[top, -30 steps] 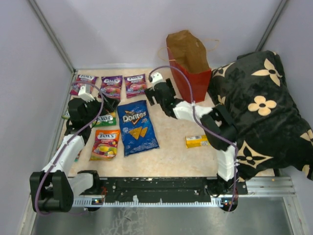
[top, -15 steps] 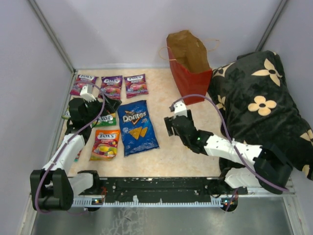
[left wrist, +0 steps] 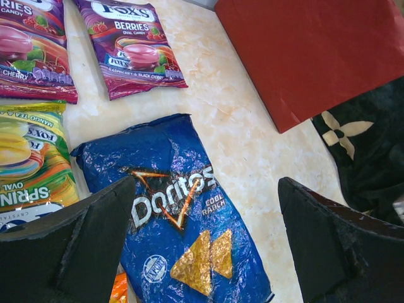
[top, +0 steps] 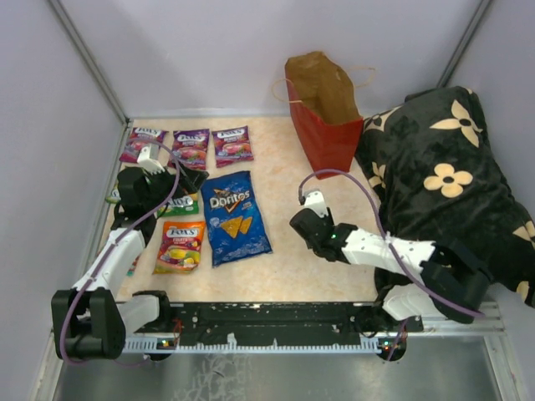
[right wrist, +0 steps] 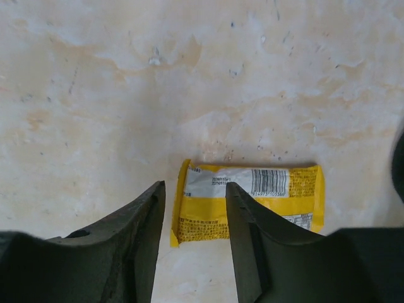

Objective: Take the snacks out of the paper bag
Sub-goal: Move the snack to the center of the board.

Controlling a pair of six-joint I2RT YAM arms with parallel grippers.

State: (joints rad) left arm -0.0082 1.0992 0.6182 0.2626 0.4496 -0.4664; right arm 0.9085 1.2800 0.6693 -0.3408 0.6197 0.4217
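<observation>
The red paper bag [top: 328,138] stands upright at the back, its mouth open; its red side [left wrist: 315,57] also shows in the left wrist view. The snacks lie on the table. The blue Doritos bag [top: 236,217] lies left of centre, with three purple candy packets [top: 191,148] behind it and green [top: 180,205] and orange [top: 180,246] ones beside it. My left gripper [left wrist: 207,183] is held open over the green packet, just left of the Doritos bag [left wrist: 183,221]. My right gripper [right wrist: 196,189] hovers low over the left end of the yellow box [right wrist: 252,202], jaws half narrowed, gripping nothing. In the top view the right arm [top: 359,246] hides that box.
A black flowered cushion [top: 443,184] fills the right side, against the paper bag and behind the right arm's base. Grey walls close in the table at the left and the back. A metal rail [top: 276,317] runs along the near edge.
My right arm swung back from beside the paper bag toward the front and came down over the yellow box, its jaws narrowing. The left arm stayed still.
</observation>
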